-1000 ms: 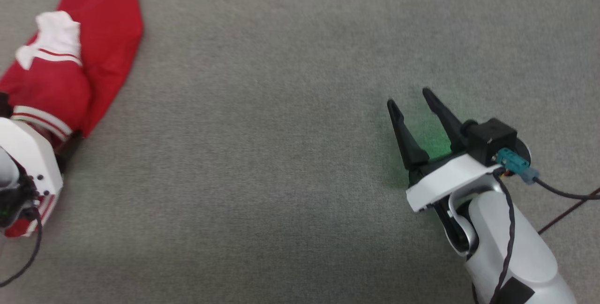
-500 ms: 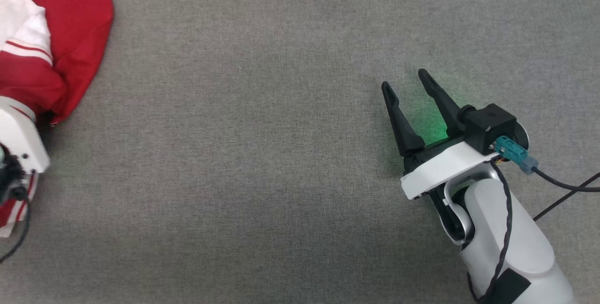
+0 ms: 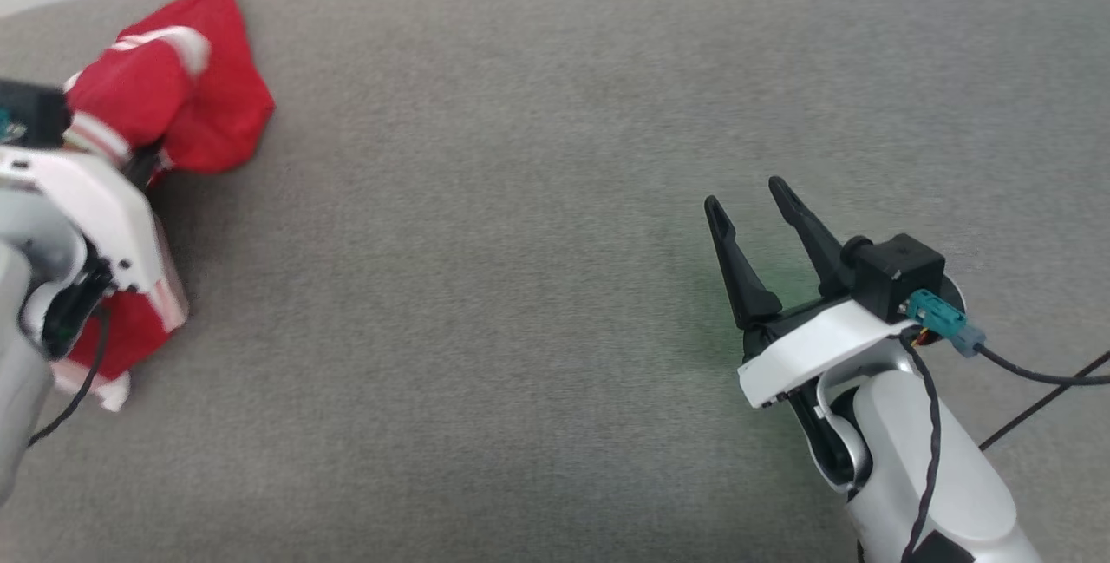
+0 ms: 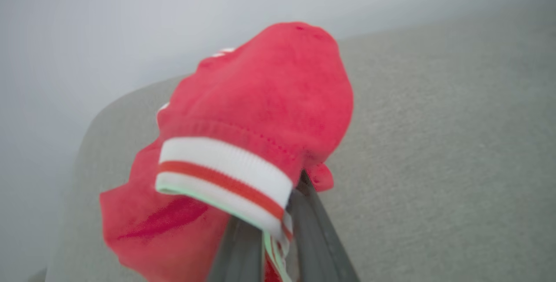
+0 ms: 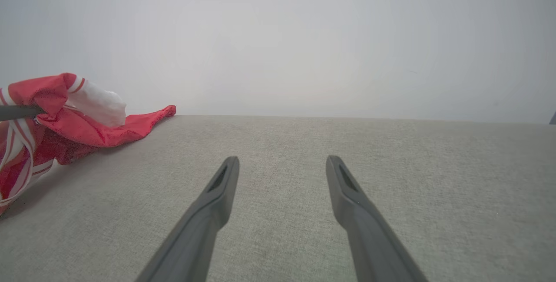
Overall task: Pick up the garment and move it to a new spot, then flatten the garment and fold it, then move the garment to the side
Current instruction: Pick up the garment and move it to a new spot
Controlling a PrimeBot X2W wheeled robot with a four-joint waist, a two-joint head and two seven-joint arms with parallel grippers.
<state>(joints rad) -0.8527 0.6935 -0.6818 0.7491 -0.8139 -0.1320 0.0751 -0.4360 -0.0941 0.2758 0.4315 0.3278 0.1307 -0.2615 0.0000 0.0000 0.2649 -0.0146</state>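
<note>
I look down on a wide grey cloth-covered surface [image 3: 538,303]. Behind its far edge there is a plain pale wall [image 5: 278,34].

The soft bright red garment with white bands and thin red stripes [image 3: 204,108] is at the far left of the surface, close to the back edge. It is all bunched up. One part is lifted off the surface and the rest hangs down and lies on the grey cloth. One red corner lies flat and points along the back edge.

My right arm, white and round [image 3: 919,459], comes in from the lower right, well apart from the garment. A thin black cable [image 3: 1032,376] runs off it to the right.

My left end effector [image 4: 278,230] is at the left, right by the garment. In the left wrist view its two dark fingers [image 4: 315,230] are close together, with the striped edge of the garment pinched between them. So it is clamped on the garment.

My right end effector [image 3: 744,194] sits low over the bare grey surface. Its two long dark fingers are wide apart and there is nothing between them.

A white cuff with one red stripe [image 4: 221,177] folds over the tips of the left fingers.
</note>
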